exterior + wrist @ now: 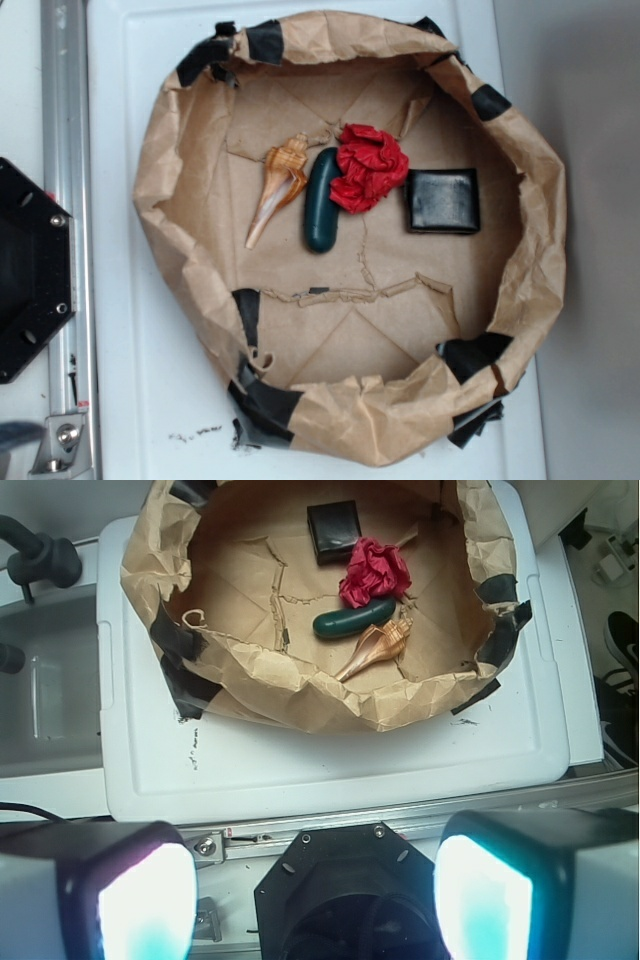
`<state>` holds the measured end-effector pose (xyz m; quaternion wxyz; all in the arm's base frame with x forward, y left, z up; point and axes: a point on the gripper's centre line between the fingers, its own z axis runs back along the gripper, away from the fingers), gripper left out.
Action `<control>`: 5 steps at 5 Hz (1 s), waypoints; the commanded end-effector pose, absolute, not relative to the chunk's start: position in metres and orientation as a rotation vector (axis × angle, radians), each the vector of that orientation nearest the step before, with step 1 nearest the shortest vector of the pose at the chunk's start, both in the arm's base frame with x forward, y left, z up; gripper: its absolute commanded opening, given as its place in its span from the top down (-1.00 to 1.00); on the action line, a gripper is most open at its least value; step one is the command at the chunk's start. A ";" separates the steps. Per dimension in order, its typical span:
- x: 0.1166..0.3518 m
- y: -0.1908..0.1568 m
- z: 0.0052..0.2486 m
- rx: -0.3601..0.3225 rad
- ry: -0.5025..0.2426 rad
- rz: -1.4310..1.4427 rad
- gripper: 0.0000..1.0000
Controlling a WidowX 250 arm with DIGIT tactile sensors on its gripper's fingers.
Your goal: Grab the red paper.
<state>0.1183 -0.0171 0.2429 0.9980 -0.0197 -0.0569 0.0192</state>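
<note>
A white plastic worktop [130, 400] with a moulded raised border carries a ring-shaped nest of brown crinkled paper [170, 150], its walls patched in places with black tape [265, 42]. The paper floor inside is creased and torn along a ragged seam. An aluminium rail [62, 150] runs along one edge of the worktop, with the robot's black base plate [25, 270] beside it. In the wrist view, the surroundings show a grey basin to the left and a dark shoe at the right edge. A few small black marks sit on the white surface near the nest, too small to read; no legible writing or brand shows.

The red paper [368, 167] lies on the nest floor, near the middle, touching a dark green oblong object [322, 200] on one side and just beside a black square block [442, 200] on the other. A tan spiral shell [278, 185] rests beyond the green object.

The claw [315, 895] is spread wide, its two pads [145, 905] far apart and holding nothing, well away from the nest.
</note>
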 end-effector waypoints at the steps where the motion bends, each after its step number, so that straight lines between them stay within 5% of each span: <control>1: 0.118 -0.017 0.243 -0.039 -0.114 0.038 -1.00; 2: 0.168 0.002 0.209 -0.274 0.137 -0.025 -1.00; 3: 0.221 0.021 0.184 -0.303 -0.062 0.035 -1.00; 4: 0.270 0.033 0.147 -0.221 -0.038 0.004 -1.00; 5: 0.270 0.030 0.130 -0.160 -0.053 -0.074 -1.00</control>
